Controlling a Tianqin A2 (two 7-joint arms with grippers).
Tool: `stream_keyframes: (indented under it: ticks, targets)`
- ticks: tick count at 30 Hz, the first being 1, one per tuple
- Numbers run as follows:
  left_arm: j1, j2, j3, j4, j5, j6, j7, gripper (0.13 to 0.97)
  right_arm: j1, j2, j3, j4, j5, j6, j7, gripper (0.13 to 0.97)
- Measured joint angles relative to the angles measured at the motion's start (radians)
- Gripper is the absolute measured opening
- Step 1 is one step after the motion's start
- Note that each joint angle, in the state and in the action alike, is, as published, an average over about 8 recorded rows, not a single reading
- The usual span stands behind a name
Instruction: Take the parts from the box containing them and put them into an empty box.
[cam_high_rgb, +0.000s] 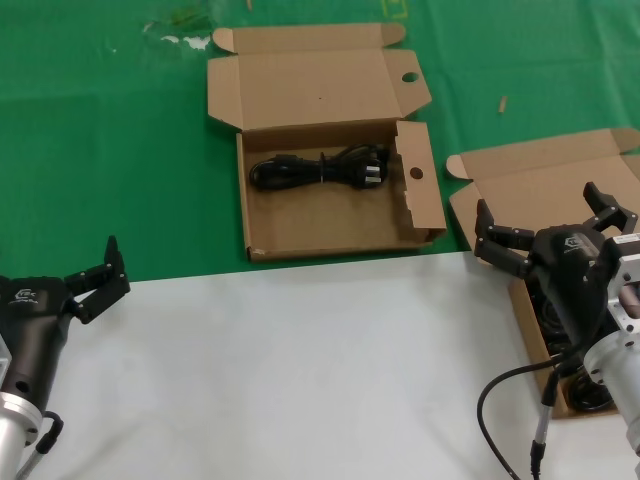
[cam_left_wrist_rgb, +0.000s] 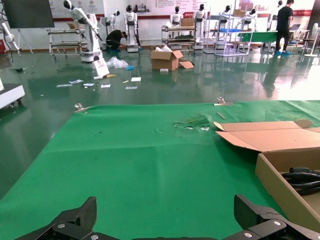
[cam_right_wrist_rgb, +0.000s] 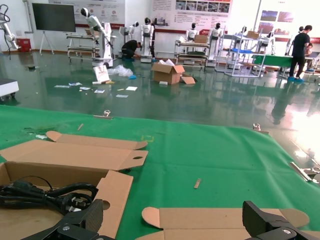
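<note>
Since the tied black power cords (cam_high_rgb: 572, 385) look light and floppy, I'd grab one at its tie. The right gripper (cam_high_rgb: 545, 225) hovers spread wide over their plain brown cardboard box (cam_high_rgb: 520, 185), though it mostly hides them; the left gripper (cam_high_rgb: 100, 272) sits spread too.

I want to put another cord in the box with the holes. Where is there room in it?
In the holed box, one cord bundle lies along the far wall. The bare floor between it and the near wall is free. The other box is crowded: the right end effector hangs open over it. The left end effector waits open over the white surface.

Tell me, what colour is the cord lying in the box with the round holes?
Black; the cord shows best in the head view, against the brown cardboard box.
</note>
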Motion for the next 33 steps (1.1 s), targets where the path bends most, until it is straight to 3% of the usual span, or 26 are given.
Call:
stream_keyframes:
  ticks: [33]
  targets:
    - [0.000,0.000,0.000,0.000,0.000,0.000,0.000,0.966,0.000,0.000,0.000,0.000,0.000,0.000,0.000,0.966]
